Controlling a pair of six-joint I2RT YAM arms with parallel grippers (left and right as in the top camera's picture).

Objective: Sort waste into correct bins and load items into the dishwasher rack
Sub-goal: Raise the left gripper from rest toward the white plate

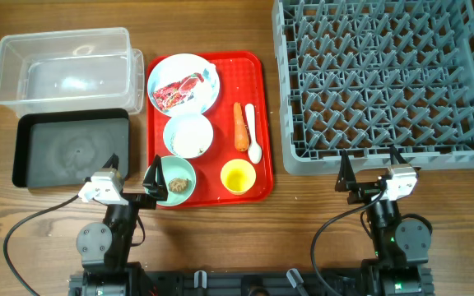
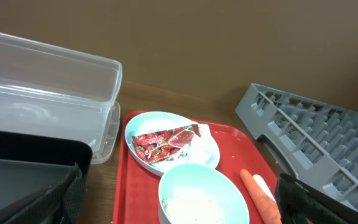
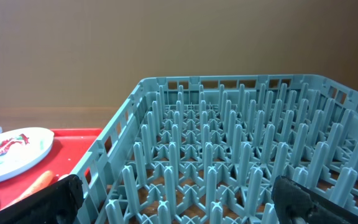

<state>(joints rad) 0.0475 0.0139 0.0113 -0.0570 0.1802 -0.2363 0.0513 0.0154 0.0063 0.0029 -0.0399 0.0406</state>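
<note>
Over the table [image 1: 220, 238], both jaws gape empty.

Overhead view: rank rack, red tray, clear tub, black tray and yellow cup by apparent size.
1. rack
2. red tray
3. clear tub and black tray: look alike; the tub's rim is nearer the camera, so not ranked
4. yellow cup

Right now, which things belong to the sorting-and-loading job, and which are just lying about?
Job: wrapper, carrot piece, rice, food lump; plate, blue bowl, green bowl, yellow cup, spoon; clear tub, black tray, rack.
Lying about: nothing; the red serving tray holds the job's dishes and food.
</note>
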